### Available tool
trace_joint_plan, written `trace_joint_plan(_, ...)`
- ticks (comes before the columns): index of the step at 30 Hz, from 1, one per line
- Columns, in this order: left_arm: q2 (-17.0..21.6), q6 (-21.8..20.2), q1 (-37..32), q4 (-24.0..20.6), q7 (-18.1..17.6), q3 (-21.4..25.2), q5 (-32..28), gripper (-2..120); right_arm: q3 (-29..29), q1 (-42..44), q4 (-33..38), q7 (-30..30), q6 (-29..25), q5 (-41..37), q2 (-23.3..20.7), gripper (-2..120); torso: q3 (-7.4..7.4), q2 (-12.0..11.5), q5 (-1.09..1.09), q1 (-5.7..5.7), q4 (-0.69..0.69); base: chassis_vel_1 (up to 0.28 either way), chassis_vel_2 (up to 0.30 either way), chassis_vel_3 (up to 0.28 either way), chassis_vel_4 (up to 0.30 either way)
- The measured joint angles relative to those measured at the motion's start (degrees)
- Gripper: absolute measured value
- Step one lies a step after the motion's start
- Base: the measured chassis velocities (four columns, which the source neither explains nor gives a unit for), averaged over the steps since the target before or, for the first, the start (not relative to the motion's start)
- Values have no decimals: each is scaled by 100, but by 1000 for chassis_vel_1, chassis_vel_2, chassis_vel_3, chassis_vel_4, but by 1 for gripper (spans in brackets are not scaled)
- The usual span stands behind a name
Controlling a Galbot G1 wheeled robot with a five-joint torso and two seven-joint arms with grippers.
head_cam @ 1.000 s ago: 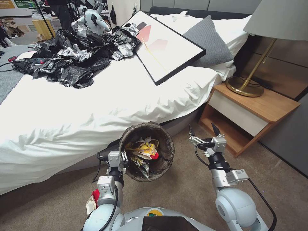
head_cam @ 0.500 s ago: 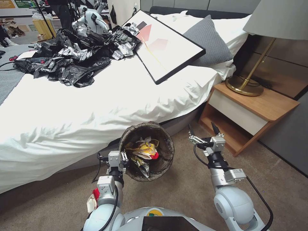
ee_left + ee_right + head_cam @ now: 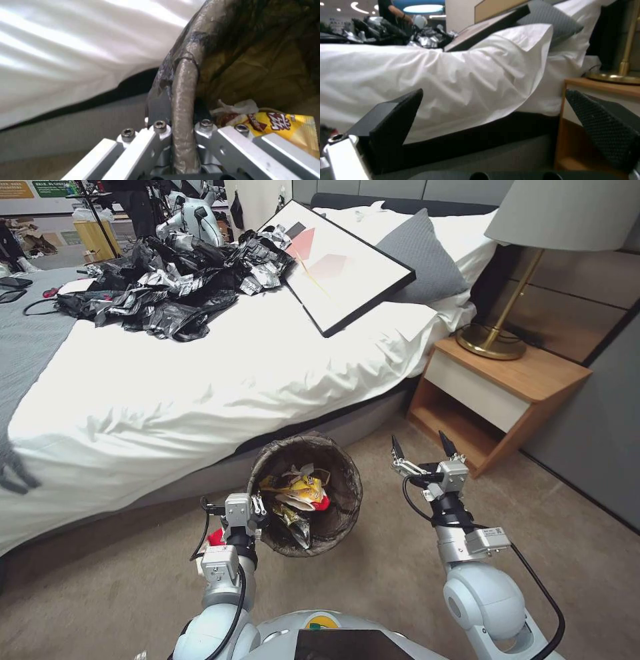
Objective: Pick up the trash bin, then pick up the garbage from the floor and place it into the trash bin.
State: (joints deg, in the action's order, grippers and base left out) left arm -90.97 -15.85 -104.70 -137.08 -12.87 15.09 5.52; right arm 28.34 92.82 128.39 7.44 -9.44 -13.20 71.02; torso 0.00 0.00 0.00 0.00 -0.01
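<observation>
Low at the robot's left front, the left gripper (image 3: 257,508) is clamped on the near-left rim of the trash bin (image 3: 337,517), carried above the carpet beside the bed's edge. Inside lies garbage, a yellow snack packet (image 3: 303,490) uppermost. Just right of the bin, the right gripper (image 3: 421,451) hangs spread and empty, nearer the nightstand (image 3: 527,380).

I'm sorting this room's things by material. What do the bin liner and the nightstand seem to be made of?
The liner of the trash bin, which the left gripper is shut on at the rim, looks like thin, glossy dark plastic film: it wrinkles and glints. The nightstand looks like matte wood or wood veneer, with warm, visible grain, and its drawer front is smooth white.
</observation>
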Motion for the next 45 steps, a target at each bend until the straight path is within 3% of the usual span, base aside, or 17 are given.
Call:
trace_joint_plan(9, 0, 0, 0, 0, 1, -1, 0, 0, 1, -78, -32, 2, -76, 38, 2, 100, 0, 0, -2, -1, 0, 127, -116, -135, 128)
trace_joint_plan(21, 0, 0, 0, 0, 1, -1, 0, 0, 9, -150, -77, -23, -104, 148, -20, 100, 0, 0, 0, 0, -1, 13, 57, 73, 19)
trace_joint_plan(45, 0, 0, 0, 0, 0, 0, 0, 0, 51, -210, -104, -107, -103, 204, -110, 100, 0, 0, 0, 0, 1, 112, 108, 108, 112)
